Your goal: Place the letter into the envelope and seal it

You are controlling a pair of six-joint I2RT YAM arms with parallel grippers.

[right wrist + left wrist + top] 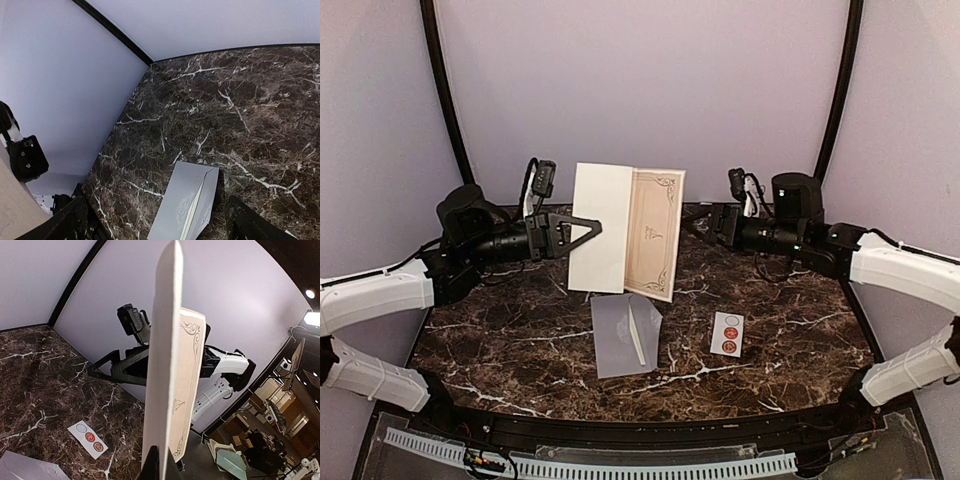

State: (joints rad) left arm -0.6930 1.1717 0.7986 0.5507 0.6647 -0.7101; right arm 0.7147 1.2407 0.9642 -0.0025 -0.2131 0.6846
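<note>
Right, the marble worktop has bare stone on both flanks, left of the envelope and right of the sticker strip. Its near edge curves just behind the arm bases and the lilac wall closes off the back. The envelope lies flat near the middle, flap open, with the strip just beside it on the right, not touching.

Up above, the left gripper is clamped narrow on the left edge of the letter. The letter is a folded card held upright and half open like a book, one panel plain white and the other cream with a scrolled border. It hangs over the back half of the worktop, behind the envelope.

The right gripper sits near the card's cream edge. From its own wrist camera the fingers stand wide apart with nothing between them, and only a sliver of card shows at the frame's left.

From the left wrist, just a corner of the envelope peeks in at the bottom. The fingers pinching the card are cut off by the lower frame. I can't tell whether the right gripper touches the card.
</note>
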